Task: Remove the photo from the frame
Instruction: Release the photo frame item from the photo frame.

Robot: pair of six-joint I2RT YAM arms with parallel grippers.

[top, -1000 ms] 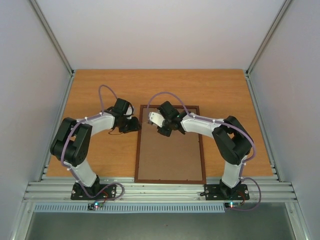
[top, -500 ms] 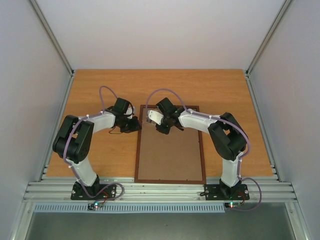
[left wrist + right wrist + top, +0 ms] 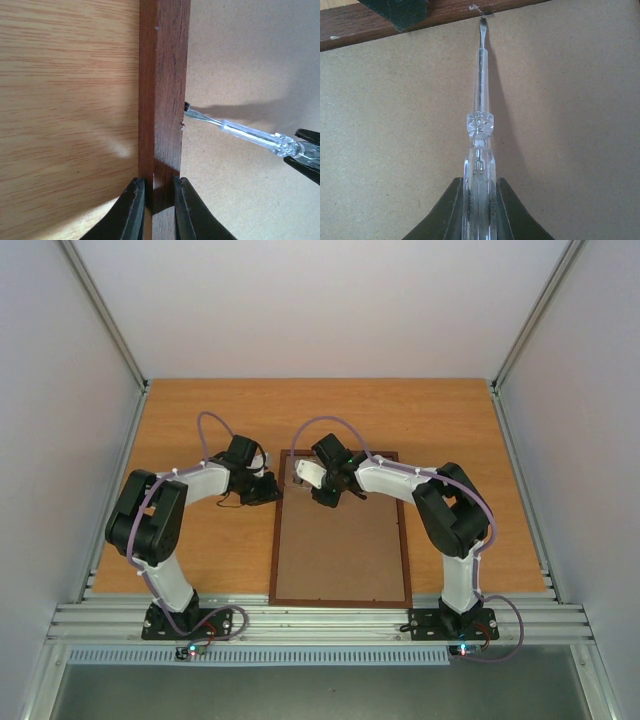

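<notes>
Frame (image 3: 275,540): dark reddish-brown wood, rectangular. It lies back-up on the table (image 3: 180,420) between the two arms, long sides running near to far, with its near end at the table's near edge. A plain brown backing (image 3: 340,560) fills it. It lies where it did one second ago; no shift is visible.

Photo: not in view, since the back of the frame faces up.

Left claw (image 3: 266,489): at the frame's left side, close to the far corner.
- Grip: the wrist view shows its two black fingers (image 3: 132,210) pressed one on each side of the wooden rail, so it is gripping the frame.
- Change: seen from above, the claw holds the same spot as a second ago. The arm's elbow stands slightly further right.

Right claw (image 3: 325,492): over the far part of the backing.
- Grip: closed on the clear handle of a screwdriver (image 3: 480,125).
- Screwdriver: the shaft runs low over the backing and casts a shadow on it. The flat blade tip is at the seam where the backing meets the inner edge of the left rail, beside a small chip in the wood. One left finger shows on the rail just beside the tip.
- Change: the claw has edged a little toward the far-left corner. The arm's elbow has swung in toward the frame. The hold on the screwdriver is the same.
</notes>
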